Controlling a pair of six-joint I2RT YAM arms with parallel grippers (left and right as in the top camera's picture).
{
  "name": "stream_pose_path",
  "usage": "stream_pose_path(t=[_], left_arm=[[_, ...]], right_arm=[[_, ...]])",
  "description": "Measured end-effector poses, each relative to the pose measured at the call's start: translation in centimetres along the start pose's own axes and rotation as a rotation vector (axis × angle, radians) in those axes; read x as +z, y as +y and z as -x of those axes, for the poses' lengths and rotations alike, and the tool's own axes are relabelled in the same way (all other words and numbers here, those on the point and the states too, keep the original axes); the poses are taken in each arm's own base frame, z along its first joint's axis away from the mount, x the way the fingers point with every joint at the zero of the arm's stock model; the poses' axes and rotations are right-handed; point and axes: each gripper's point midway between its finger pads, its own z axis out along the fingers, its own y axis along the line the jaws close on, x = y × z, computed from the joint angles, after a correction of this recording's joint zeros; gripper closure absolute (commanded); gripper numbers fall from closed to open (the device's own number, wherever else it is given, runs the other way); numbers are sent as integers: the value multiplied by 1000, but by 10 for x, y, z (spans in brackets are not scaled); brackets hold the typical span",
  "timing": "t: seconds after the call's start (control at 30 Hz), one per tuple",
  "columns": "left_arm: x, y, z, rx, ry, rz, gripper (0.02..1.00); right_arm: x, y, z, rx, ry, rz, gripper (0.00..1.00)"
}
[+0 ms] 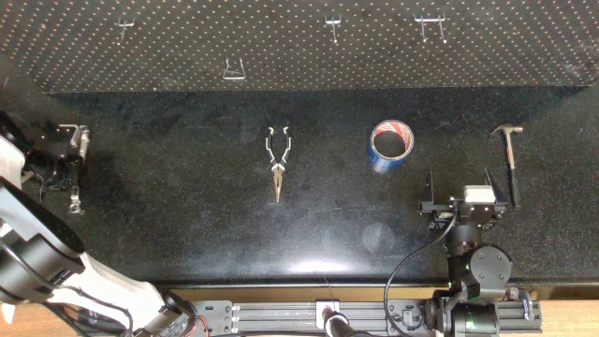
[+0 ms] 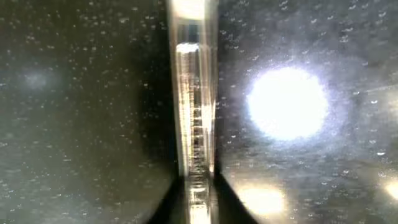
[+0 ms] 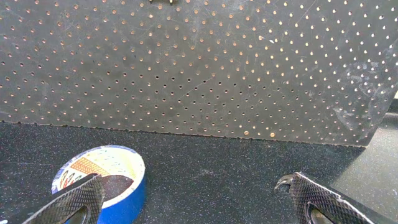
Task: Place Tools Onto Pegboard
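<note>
A slim metal wrench lies at the table's far left, and my left gripper is closing on its upper part. In the left wrist view the wrench runs straight out from between the fingers of the left gripper, close over the dark tabletop. Needle-nose pliers lie mid-table. A blue tape roll and a hammer lie to the right. My right gripper stands open near the front edge, between tape and hammer. The right gripper faces the pegboard, with the tape roll by one finger.
The pegboard spans the back of the table and carries several metal hooks, among them a wire holder. A bright lamp reflection shines on the table beside the wrench.
</note>
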Motion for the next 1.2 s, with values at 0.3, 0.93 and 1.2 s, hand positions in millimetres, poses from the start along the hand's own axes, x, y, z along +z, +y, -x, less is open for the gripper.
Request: stream_pose_path(t=[0.3,0.93,1.2], left_arm=[[-1,-2,-1,-16,4,-11,989],[-187,-163,-4,-203,-950,158,989],[-187,-194,51,-108,-1070,61,989]], right_arm=[[0,0,0,0,0,0,25],[0,0,0,0,1,0,27],[0,0,0,0,1,0,25]])
